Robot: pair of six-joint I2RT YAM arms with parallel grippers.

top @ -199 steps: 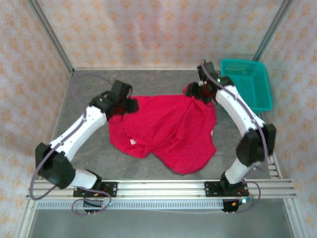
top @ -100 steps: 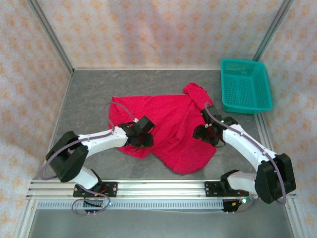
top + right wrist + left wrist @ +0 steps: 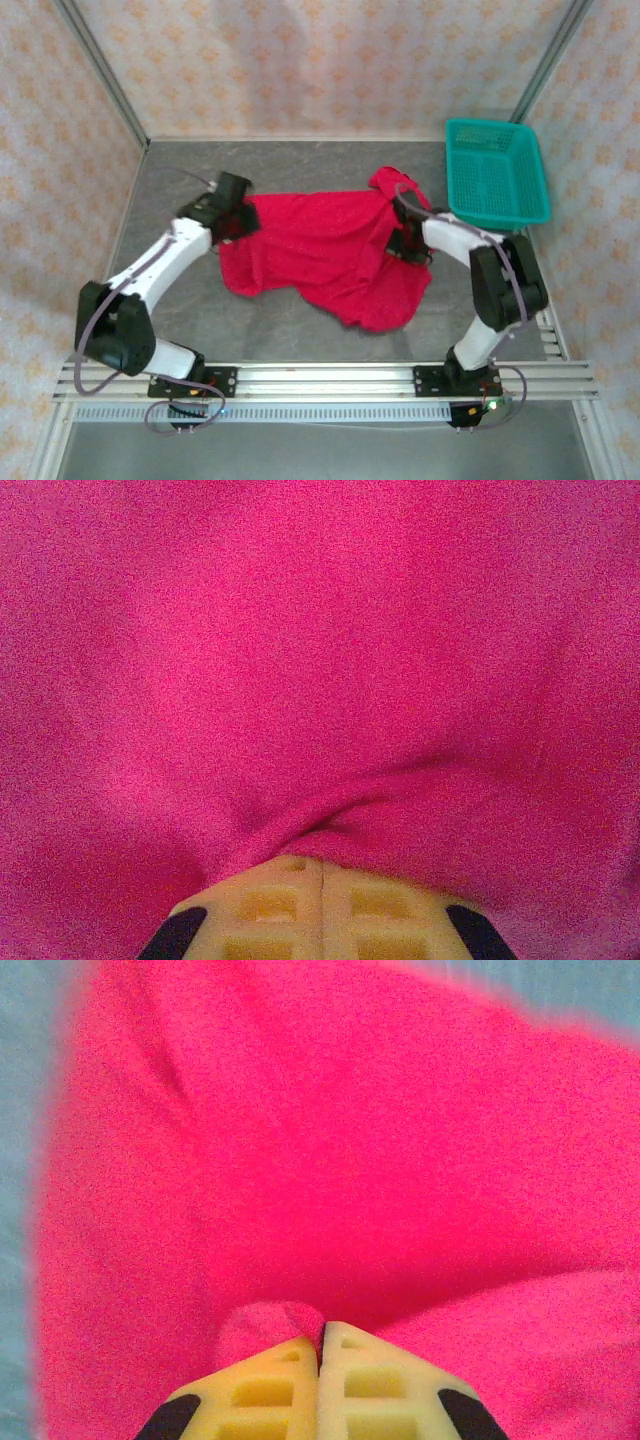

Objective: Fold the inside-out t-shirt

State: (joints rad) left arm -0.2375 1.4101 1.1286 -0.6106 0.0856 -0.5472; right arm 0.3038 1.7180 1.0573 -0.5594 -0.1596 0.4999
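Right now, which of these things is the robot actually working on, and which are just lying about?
Part of the job:
- red t-shirt, lying crumpled
- left fingers and right fingers, both shut on its cloth

Just lying about:
- teal plastic basket, at the far right corner, apart from the shirt

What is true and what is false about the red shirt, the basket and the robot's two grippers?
1. The t-shirt is red. True.
2. The t-shirt lies inside the teal basket. False: it lies on the table, and the basket stands apart at the far right.
3. The left gripper is shut on the t-shirt. True.
4. The right gripper is wide open. False: its fingers are pressed together on the cloth.
5. The t-shirt is neatly folded. False: it lies spread out and rumpled.
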